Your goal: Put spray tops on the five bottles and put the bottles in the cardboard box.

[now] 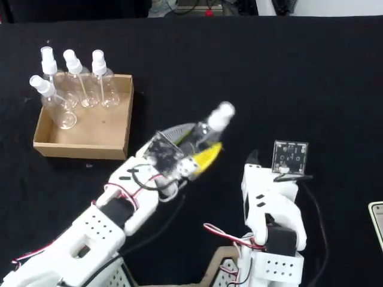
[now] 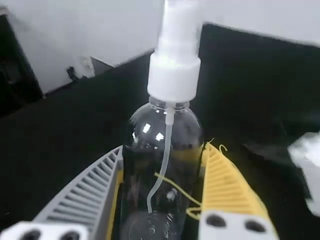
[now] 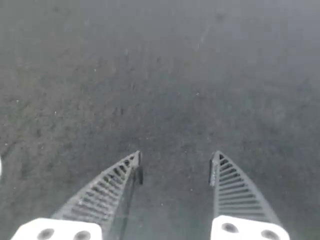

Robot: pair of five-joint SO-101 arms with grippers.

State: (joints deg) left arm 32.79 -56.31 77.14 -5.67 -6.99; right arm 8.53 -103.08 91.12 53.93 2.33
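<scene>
The left hand is clamped on the fifth bottle, with its spray top pointing away from the arm. The cardboard box holds four bottles and sits well off to the left. The right hand is apart, over the desk.

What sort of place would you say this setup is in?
Probably a robotics lab or workshop bench: a white left arm and right arm at a black-covered table, a cardboard box of spray bottles, and cables behind.
</scene>
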